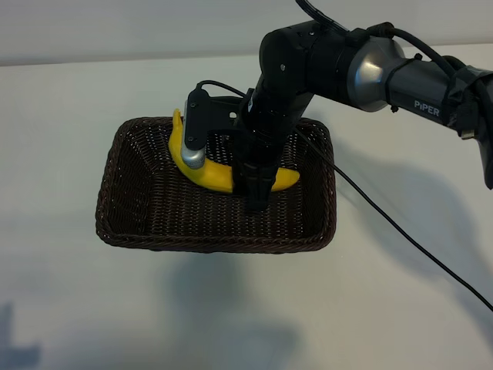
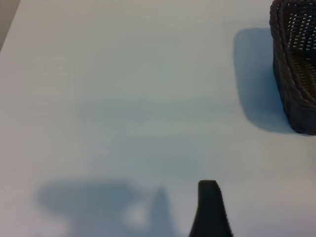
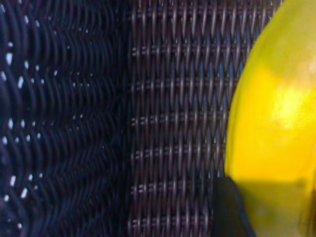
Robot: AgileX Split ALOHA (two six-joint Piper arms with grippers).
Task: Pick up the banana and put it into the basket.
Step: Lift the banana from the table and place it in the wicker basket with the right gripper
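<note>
The yellow banana [image 1: 208, 173] is inside the dark-brown woven basket [image 1: 123, 223], low over its floor, running from the far left corner toward the right side. My right gripper [image 1: 258, 193] reaches down into the basket and is shut across the banana's middle. In the right wrist view one dark finger [image 3: 229, 212] lies against the banana [image 3: 276, 113], with the basket weave [image 3: 173, 123] close behind. My left gripper [image 2: 159, 222] hangs open and empty over bare table, and only one finger [image 2: 210, 210] shows. The basket's corner [image 2: 296, 64] is far from it.
The right arm [image 1: 370, 65] comes in from the upper right, and its black cable [image 1: 400, 231] trails across the white table [image 1: 400, 308] to the right of the basket. The left arm does not show in the exterior view.
</note>
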